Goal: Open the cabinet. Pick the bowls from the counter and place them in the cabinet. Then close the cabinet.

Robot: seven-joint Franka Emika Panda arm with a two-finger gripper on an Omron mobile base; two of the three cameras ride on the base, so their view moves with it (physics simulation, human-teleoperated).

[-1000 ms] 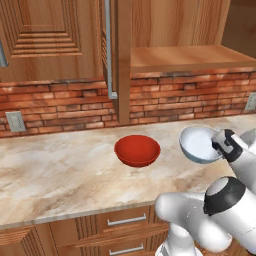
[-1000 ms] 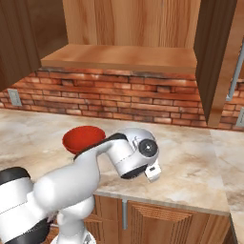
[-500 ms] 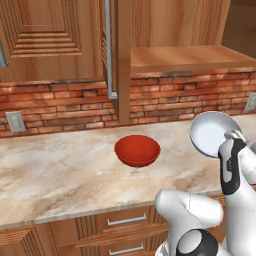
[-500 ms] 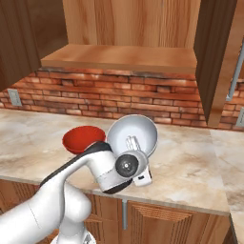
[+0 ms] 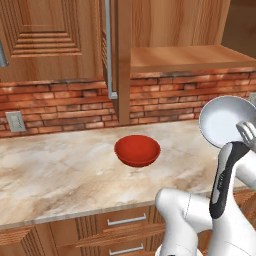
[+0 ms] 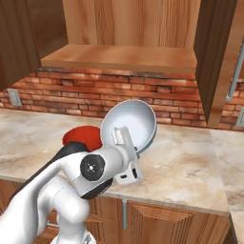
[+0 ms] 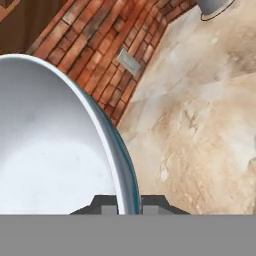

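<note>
My gripper [image 5: 245, 132] is shut on the rim of the pale white-blue bowl [image 5: 226, 120] and holds it tilted on edge in the air above the right part of the counter [image 5: 60, 170]. In the right base view the bowl [image 6: 131, 123] shows its silvery inside, with the gripper [image 6: 122, 139] at its lower rim. In the hand view the bowl [image 7: 45, 150] rises from the gripper [image 7: 129, 204]. On the counter's middle sits the red bowl [image 5: 137, 150], partly hidden by my arm in the right base view [image 6: 78, 136]. The cabinet [image 6: 124, 57] stands open, its shelf bare.
The open cabinet doors stick out at the left [image 5: 119, 50] and right [image 6: 214, 52] of the shelf. A closed cabinet door [image 5: 45, 35] hangs further left. A brick wall with an outlet [image 5: 15, 121] backs the counter. Drawers [image 5: 125, 220] lie under it.
The gripper has lifted the pale bowl higher, and the bowl has turned further up on edge. The red bowl has not moved.
</note>
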